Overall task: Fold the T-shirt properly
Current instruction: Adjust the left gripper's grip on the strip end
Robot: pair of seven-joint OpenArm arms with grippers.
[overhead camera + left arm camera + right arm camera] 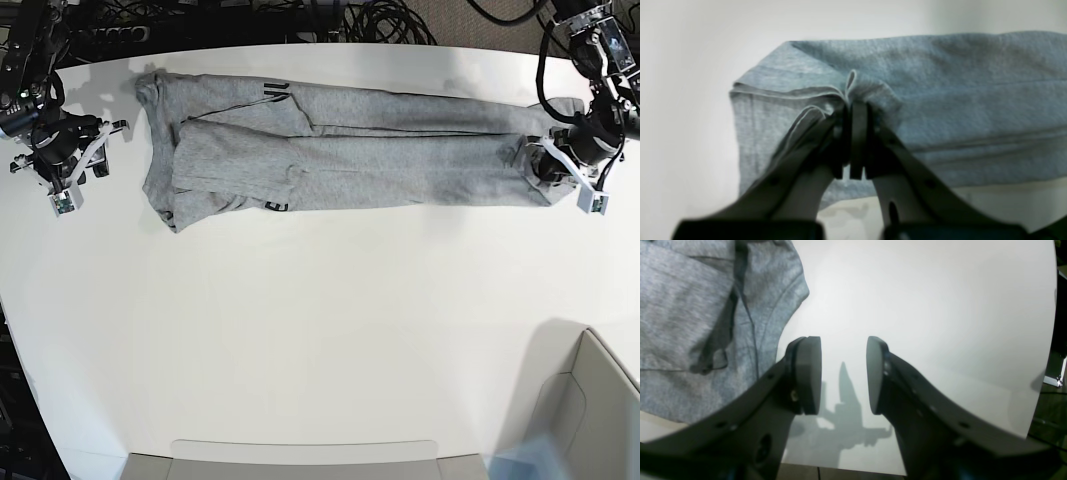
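- The T-shirt (350, 150) is heather-grey, folded lengthwise into a long narrow band lying flat along the table's far side, running from 9 to 3 o'clock.
- Bits of dark lettering peek out at its folded edges.
- Its 3 o'clock end is bunched up.

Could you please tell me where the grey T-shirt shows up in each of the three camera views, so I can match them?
Left wrist: the T-shirt fills the centre and right; the left gripper is shut on its bunched hem.
Right wrist: upper-left corner, a sleeve, beside the open right gripper, untouched.
Base: a long folded strip across the top, between both arms.
Shared landmark: the white table.
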